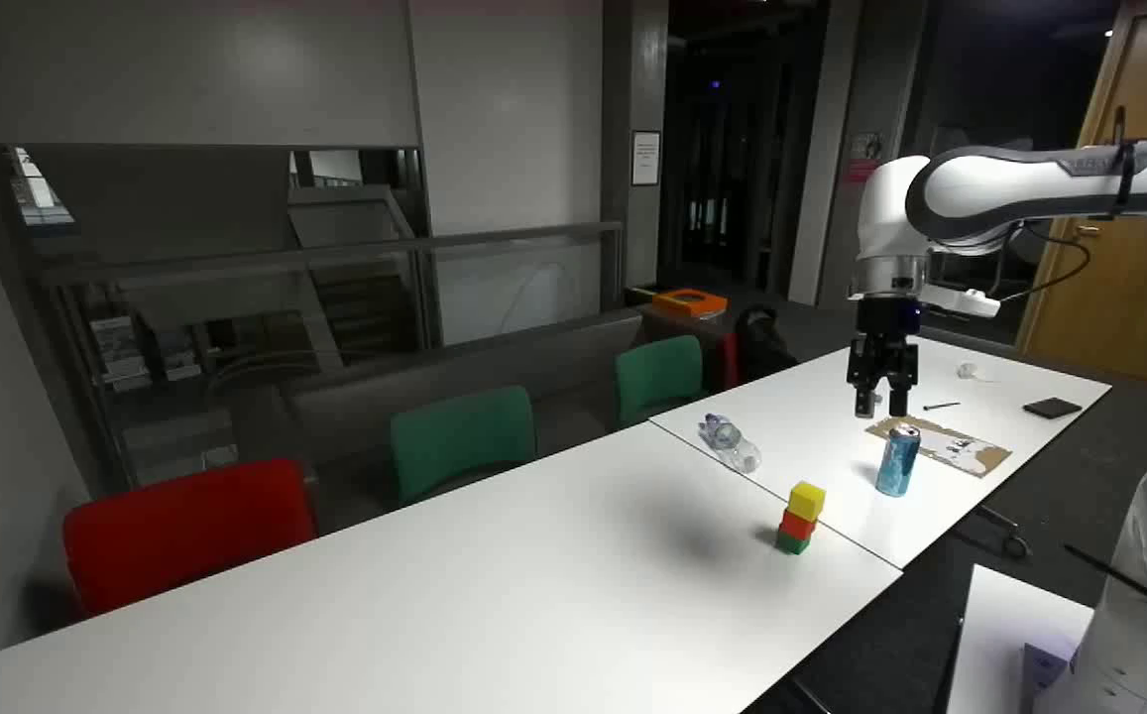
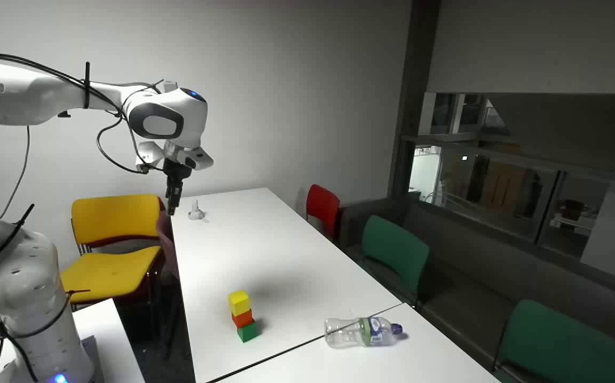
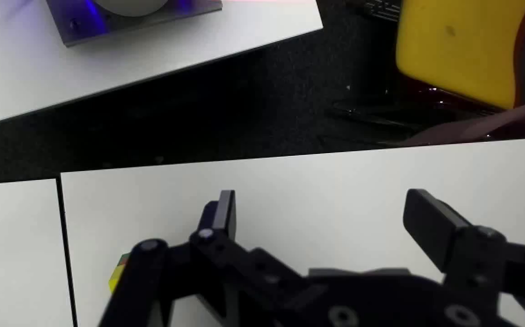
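Observation:
My gripper (image 3: pixel 323 200) stands open high over the white table, with nothing between its fingers. In both exterior views the gripper (image 1: pixel 881 405) (image 2: pixel 171 210) points down, apart from every object. A stack of three blocks, yellow (image 1: pixel 806 501) on red (image 1: pixel 797 526) on green (image 1: pixel 792 542), stands by the table seam. The wrist view shows the yellow block (image 3: pixel 116 277) at lower left, partly hidden by a gripper finger. A clear plastic bottle (image 2: pixel 363 332) lies on its side across the seam. Upright on the adjoining table is a blue can (image 1: pixel 898 459).
Cardboard (image 1: pixel 960 446), a dark flat item (image 1: pixel 1052 408) and a pen-like object (image 1: pixel 941 405) lie on the adjoining table. A small whitish object (image 2: pixel 196 211) sits at the table's far end. Yellow (image 2: pixel 113 239), green (image 2: pixel 395 252) and red (image 2: pixel 323 207) chairs stand around.

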`<move>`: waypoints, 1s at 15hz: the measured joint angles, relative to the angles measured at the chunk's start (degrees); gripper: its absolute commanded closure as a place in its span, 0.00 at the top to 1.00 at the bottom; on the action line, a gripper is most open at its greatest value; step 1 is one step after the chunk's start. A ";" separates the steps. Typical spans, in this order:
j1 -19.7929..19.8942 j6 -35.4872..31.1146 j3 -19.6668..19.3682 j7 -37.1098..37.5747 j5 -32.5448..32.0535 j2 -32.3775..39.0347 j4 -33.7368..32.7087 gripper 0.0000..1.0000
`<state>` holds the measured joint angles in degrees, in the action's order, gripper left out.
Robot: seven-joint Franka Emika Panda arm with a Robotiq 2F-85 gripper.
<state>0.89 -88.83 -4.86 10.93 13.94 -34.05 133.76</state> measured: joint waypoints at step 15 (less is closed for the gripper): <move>1.35 -6.47 0.92 -0.57 -1.89 0.16 0.00 1.00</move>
<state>2.24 -95.30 -3.94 10.36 12.05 -33.89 133.76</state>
